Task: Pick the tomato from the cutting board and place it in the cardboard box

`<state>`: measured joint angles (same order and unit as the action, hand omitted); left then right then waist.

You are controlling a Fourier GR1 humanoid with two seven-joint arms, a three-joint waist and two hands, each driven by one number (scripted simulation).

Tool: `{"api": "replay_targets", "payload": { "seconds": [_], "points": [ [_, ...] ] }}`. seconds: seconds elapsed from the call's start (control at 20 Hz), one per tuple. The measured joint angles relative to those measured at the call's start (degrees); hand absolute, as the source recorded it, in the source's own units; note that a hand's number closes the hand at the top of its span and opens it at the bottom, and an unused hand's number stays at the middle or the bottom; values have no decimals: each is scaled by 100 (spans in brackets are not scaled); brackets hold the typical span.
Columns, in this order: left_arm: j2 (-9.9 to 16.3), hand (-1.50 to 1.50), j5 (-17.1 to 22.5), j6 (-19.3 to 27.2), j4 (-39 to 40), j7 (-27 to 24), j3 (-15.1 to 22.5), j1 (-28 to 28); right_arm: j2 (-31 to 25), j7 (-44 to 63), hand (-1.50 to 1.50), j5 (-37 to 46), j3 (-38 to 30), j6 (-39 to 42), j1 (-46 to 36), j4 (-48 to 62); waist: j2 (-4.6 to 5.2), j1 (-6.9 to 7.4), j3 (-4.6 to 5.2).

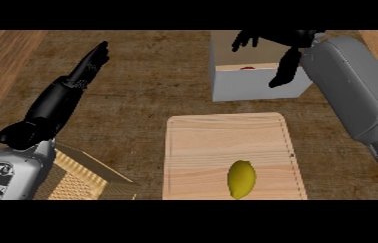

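A sliver of the red tomato [248, 67] shows inside the cardboard box [251, 84], which stands at the back of the counter, just right of centre. My right hand [284, 49] hovers over the box with its fingers spread open, holding nothing. The wooden cutting board [221, 142] lies in front of the box and carries only a yellow lemon [241, 179] near its front edge. My left hand [90, 66] rests open at the left, fingers pointing away from me.
A woven basket [81, 177] sits at the lower left beside my left forearm. The right forearm [347, 82] crosses the counter's right side next to the box. Bare wood counter [148, 87] lies between the left hand and the box.
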<state>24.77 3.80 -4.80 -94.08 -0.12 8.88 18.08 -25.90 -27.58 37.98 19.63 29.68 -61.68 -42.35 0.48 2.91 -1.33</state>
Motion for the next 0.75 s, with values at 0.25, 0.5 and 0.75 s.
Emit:
{"api": "replay_targets", "payload": {
  "seconds": [0.25,0.5,0.75],
  "points": [
    [-1,0,-8,36,-39,35,-23,-49,316,-479,-150,-1071,-1004,13,29,461,7,-38,-14],
    [6,0,18,34,-116,118,-27,-81,618,5,-150,-2384,-2234,356,-112,1228,12,-38,3],
    [-57,0,-54,36,-152,89,39,-34,386,548,-150,-3103,-3079,577,-550,2088,53,42,13]
  ]
}}
